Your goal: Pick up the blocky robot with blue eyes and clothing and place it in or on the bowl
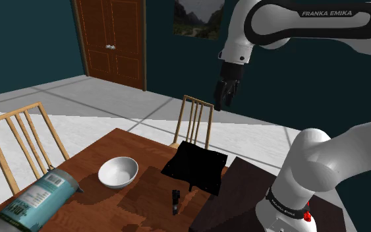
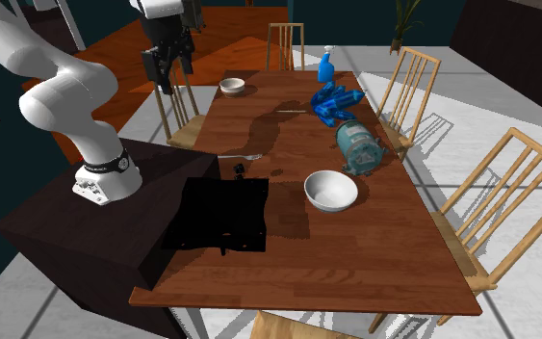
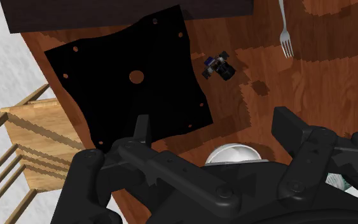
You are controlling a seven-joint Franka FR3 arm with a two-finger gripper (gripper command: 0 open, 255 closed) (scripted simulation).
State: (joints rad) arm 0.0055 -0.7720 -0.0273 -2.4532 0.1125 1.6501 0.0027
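The blocky robot toy (image 3: 219,65) is small and dark with blue parts. It lies on the brown table beside a black square mat (image 3: 133,83). From the shoulder it shows as a small dark shape (image 1: 175,201), and from the second exterior camera it sits at the mat's far corner (image 2: 239,170). The white bowl (image 1: 118,171) (image 2: 331,190) stands empty on the table; its rim (image 3: 233,154) peeks out behind the hand. My gripper (image 1: 227,92) (image 2: 167,63) (image 3: 217,130) hangs high above the table, open, with nothing between its fingers.
A fork (image 3: 285,32) lies beyond the toy. A large can (image 2: 358,146) lies on its side near the bowl. A blue bottle, a jagged blue object and a second small bowl (image 2: 232,86) sit at the table's far end. Wooden chairs (image 1: 194,122) (image 1: 19,145) surround the table.
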